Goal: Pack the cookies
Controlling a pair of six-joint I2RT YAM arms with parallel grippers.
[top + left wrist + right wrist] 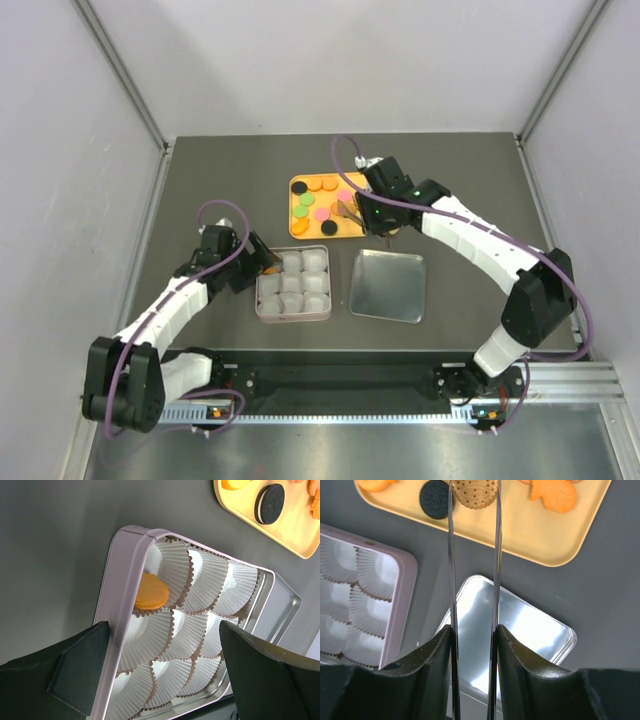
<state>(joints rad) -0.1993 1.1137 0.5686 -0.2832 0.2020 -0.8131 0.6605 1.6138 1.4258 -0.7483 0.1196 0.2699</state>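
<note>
Right claw (472, 635) squeezes tongs (451, 555) around brown cookie (476, 492) on tray (540, 535) for pickup; left claw (165, 650) wide open, empty, over tin (125, 580).

No writing, label, brand or number can be read in any view. The black cookie (270, 503) bears a raised pattern, too small to read as letters.

top: high, from near edge, looking down | left wrist: close above tin (126, 580) | right wrist: along tongs (451, 555) | shared: tin, tray (530, 535)
</note>
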